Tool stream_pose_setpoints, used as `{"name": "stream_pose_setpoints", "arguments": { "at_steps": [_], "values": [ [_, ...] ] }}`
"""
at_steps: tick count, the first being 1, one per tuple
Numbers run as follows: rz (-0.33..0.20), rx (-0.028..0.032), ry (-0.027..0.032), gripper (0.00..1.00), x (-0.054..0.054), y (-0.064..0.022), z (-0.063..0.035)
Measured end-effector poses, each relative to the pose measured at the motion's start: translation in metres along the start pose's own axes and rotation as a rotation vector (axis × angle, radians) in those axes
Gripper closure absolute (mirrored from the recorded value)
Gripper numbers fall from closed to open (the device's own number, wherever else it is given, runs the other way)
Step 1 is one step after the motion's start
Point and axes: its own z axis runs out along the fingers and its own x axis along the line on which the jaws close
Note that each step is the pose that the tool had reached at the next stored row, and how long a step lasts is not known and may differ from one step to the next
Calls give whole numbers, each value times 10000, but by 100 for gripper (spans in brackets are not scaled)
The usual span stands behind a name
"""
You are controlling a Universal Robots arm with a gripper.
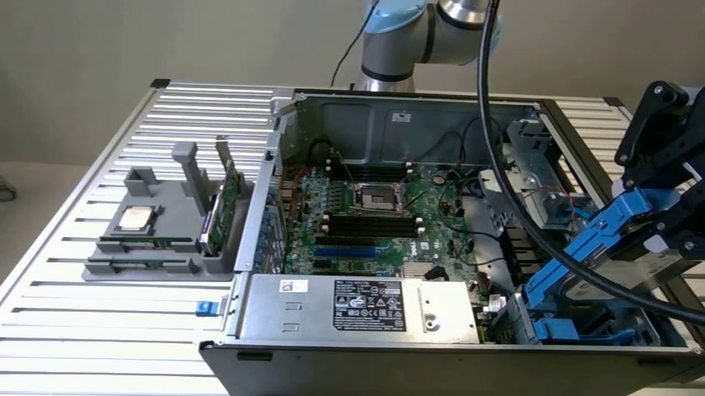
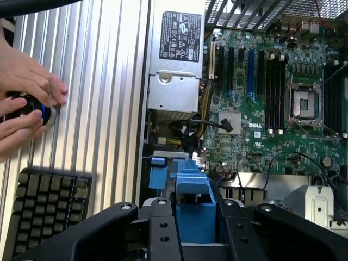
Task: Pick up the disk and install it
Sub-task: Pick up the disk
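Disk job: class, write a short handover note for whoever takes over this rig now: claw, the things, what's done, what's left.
Claw: shut on the disk.
Disk: held tilted above the blue drive bay at the open case's edge, exterior view's right.
Done: disk picked up.
Left: disk not yet seated in the bay.

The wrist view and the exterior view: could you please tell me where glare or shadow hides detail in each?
Exterior view: soft, even light; the table slats are bright but readable, and the case's corner beneath the disk sinks into shadow. Wrist view: light streaks along the slats, the grille is washed out, and the black fingers gripping the disk are dark masses.
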Motion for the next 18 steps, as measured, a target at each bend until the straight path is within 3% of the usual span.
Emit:
{"name": "stream_pose_setpoints", "arguments": {
  "at_steps": [18],
  "values": [
    [-5, -10, 2, 67, 41, -9, 41]
  ]
}}
